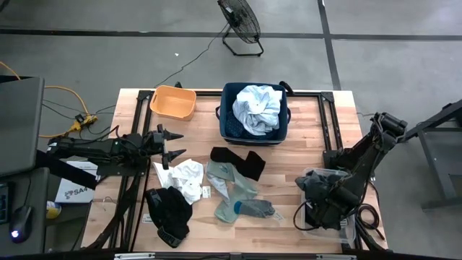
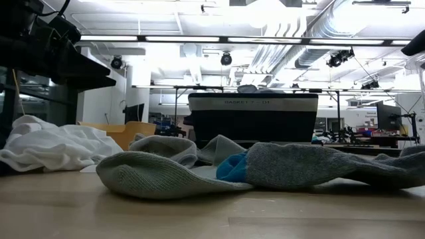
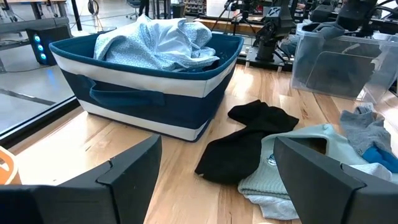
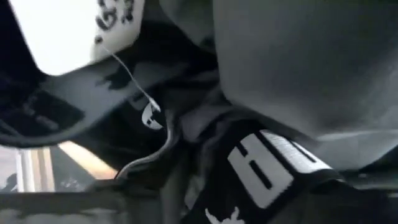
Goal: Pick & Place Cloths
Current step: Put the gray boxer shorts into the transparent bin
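Left gripper (image 1: 175,144) hovers beside the white cloth (image 1: 183,177), jaws apart. Right gripper (image 1: 317,193) sits over the clear bin (image 1: 346,230), buried in dark garments (image 4: 249,168); jaw state unclear.

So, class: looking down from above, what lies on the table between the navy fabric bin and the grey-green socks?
In the high view, a black cloth lies between the navy bin and the grey-green socks.

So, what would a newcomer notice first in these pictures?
Probably the navy bin at the table's far edge, with a pale blue-white shirt heaped in it. Next, the cloths strewn mid-table: a white piece, grey-green socks and black pieces. The left gripper hovers open beside them; the right gripper is down in a clear tub.
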### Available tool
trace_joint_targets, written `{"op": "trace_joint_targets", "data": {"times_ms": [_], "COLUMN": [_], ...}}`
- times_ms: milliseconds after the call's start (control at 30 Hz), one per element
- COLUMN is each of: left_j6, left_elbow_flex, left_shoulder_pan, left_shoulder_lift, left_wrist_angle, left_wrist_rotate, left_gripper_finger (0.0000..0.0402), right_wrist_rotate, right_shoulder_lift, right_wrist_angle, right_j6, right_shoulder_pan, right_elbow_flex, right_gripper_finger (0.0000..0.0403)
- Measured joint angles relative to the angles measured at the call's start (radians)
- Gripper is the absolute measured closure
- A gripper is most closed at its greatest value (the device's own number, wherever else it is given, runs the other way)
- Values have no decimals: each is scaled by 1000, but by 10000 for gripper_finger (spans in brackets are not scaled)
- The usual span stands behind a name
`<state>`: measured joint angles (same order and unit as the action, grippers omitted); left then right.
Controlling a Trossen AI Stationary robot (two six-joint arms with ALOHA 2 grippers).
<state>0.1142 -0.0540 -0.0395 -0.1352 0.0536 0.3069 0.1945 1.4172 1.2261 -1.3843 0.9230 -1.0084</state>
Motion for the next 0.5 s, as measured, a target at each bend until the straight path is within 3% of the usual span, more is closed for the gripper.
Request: {"op": "trace_joint_targets", "data": {"times_ms": [200,500], "left_j6": [0,14], "left_elbow_flex": [0,0], "left_shoulder_pan": [0,0], "left_shoulder_lift": [0,0], "left_wrist_angle": [0,0], "left_wrist_rotate": [0,0], "left_gripper_finger": [96,96], "right_wrist_rotate": [73,-61], "right_shoulder_lift": [-52,-255], "right_wrist_angle": [-21,-41], "right_j6": [-59,-189], "right_shoulder_pan": [-2,-2], "right_elbow_flex": [0,0], "right_gripper_finger": [182,176]}}
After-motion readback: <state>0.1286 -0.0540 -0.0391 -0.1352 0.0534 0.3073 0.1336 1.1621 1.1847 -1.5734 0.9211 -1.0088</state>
